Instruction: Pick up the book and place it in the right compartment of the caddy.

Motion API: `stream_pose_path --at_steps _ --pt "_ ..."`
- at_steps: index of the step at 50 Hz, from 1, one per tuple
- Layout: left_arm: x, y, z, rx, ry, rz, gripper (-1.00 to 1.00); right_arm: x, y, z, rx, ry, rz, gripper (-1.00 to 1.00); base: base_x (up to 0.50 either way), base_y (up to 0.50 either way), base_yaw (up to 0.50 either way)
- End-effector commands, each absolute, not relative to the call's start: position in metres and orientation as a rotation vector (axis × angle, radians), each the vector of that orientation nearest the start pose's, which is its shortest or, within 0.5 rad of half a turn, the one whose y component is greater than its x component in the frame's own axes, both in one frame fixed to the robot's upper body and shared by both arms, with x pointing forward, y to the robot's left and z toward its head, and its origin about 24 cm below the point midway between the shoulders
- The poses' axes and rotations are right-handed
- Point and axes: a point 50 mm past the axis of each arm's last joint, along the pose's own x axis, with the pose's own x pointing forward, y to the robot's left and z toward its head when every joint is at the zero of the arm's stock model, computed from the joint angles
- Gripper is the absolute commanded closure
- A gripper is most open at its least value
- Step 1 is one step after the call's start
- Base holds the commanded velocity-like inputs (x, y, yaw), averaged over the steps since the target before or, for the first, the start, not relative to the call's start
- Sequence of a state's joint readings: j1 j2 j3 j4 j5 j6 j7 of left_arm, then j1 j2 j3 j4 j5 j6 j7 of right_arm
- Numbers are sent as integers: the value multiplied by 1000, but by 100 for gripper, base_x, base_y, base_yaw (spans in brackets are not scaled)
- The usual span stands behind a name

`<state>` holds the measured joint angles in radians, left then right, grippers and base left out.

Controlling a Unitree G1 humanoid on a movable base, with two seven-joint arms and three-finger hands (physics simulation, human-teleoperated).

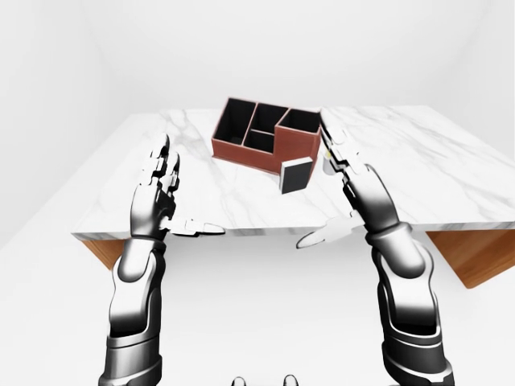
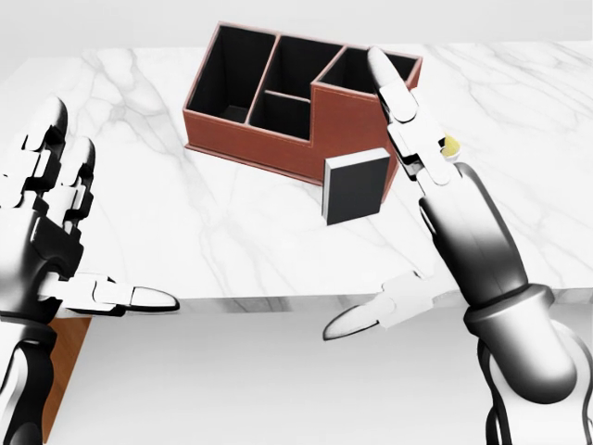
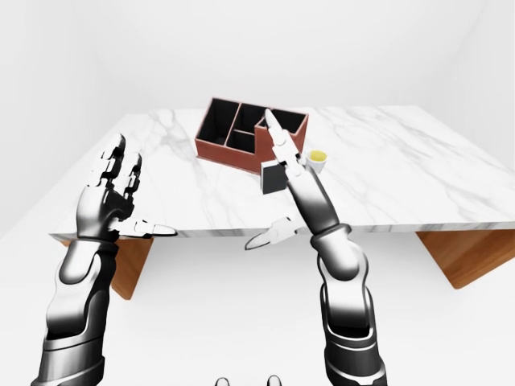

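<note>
Book: the dark grey book [image 2: 355,188] with a pale edge stands upright on the marble table [image 2: 232,232], against the brown caddy [image 2: 278,102].
Right hand [image 2: 435,199]: fingers spread, beside it, holding nothing.
Left hand [image 2: 46,222]: fingers spread, well apart.
Cup: a yellow-filled cup [image 3: 318,158] beside the caddy.

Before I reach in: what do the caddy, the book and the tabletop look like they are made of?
Caddy: reddish-brown matte walls with a faint seam line, probably leather or leatherette; black inside.
Book: flat dark grey cover with a pale edge, likely card or cloth, no gloss.
Table: white with grey veining, marble-like, smooth; brown wood-looking supports below.
All are simulator renders, so this rests on looks alone.
</note>
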<state>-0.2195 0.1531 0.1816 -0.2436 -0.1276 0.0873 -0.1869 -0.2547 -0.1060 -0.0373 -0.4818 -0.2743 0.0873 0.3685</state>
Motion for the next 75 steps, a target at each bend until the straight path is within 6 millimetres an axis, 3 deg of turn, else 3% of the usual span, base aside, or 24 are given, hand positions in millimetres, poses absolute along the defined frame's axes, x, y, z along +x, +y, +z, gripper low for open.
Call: stream_pose_path --at_steps 1,75 --pt "276 189 154 57 -389 -95 -100 252 -131 206 -508 -610 297 -100 24 0 0" --pt "275 188 155 60 -395 -99 -100 246 -137 211 -578 -620 292 -100 24 0 0"
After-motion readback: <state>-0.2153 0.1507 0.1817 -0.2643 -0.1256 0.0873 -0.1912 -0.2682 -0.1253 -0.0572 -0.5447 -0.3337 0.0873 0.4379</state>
